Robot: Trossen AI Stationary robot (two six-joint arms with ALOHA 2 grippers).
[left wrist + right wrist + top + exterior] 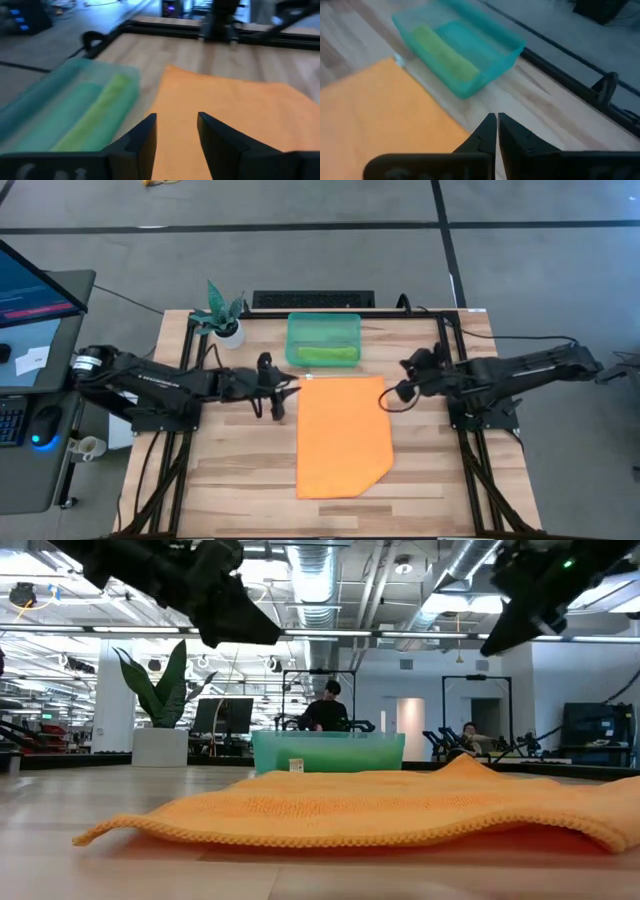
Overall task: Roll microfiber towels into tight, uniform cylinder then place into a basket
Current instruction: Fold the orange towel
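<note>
The orange towel (343, 435) lies spread flat on the middle of the table, its near right corner cut off at a slant; it also shows in the low view (400, 810). The lime green towel (330, 354) lies rolled inside the teal basket (323, 328) just beyond the orange towel's far edge. My left gripper (177, 130) is open and hovers over the orange towel's far left corner (303, 380). My right gripper (497, 127) is shut and hovers by the towel's far right corner (380, 378). In the low view both grippers are well above the table.
A white pot with a teal plant (228, 330) stands at the table's far left. A black bar (313, 299) lies along the far edge behind the basket. Bare wood (240, 470) lies left and right of the orange towel. People show in the room behind (325, 710).
</note>
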